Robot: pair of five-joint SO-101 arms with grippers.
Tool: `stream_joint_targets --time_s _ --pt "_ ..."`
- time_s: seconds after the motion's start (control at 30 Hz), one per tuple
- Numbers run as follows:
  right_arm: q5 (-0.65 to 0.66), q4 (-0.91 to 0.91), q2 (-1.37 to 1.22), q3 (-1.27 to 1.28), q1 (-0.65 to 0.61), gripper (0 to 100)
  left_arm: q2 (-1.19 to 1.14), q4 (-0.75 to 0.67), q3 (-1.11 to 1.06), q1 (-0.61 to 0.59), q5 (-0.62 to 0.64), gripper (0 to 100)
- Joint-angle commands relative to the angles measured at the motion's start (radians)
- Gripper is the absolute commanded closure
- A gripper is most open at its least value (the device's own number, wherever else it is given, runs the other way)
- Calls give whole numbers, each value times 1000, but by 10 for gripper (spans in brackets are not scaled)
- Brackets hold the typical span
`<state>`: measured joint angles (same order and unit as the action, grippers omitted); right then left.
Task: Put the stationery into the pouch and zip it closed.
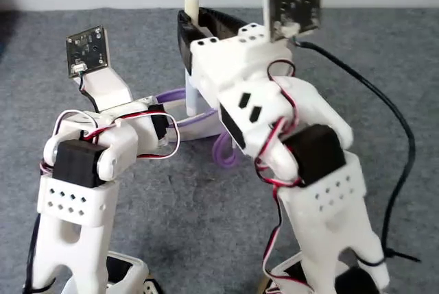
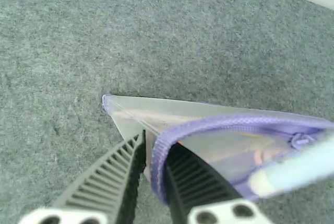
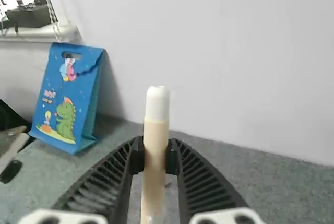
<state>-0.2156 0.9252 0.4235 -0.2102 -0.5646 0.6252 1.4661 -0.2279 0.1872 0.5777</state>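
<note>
A clear pouch (image 1: 203,125) with a purple zip edge lies on the grey mat between the two arms. My left gripper (image 2: 151,141) is shut on the pouch's (image 2: 209,140) purple rim near one corner, holding the mouth up. My right gripper (image 3: 155,150) is shut on a cream pen with a white cap (image 3: 156,125), held upright. In the high view the pen (image 1: 191,6) stands above the pouch, and its lower end (image 1: 192,99) reaches down to the opening. The pen's pale tip (image 2: 292,172) shows at the pouch mouth in the left wrist view.
A black cable (image 1: 398,123) hangs from the camera on my right arm. A blue gift bag with a dinosaur (image 3: 68,98) stands against the white wall behind the table. Bare grey mat (image 1: 206,225) lies in front of the pouch.
</note>
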Motion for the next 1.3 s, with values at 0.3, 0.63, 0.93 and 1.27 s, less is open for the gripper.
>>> stream_joint_targets --time_s 0.3,0.63,0.93,1.27 --pt "166 -41 -81 -3 -10 991 6 -12 44 6 11 988" --pt "405 133 -18 193 -10 991 8 -12 44 6 11 988" --pt "463 127 137 373 -42 990 8 -12 48 6 11 988" --pt "463 130 222 404 -70 830 8 -12 48 6 11 988"
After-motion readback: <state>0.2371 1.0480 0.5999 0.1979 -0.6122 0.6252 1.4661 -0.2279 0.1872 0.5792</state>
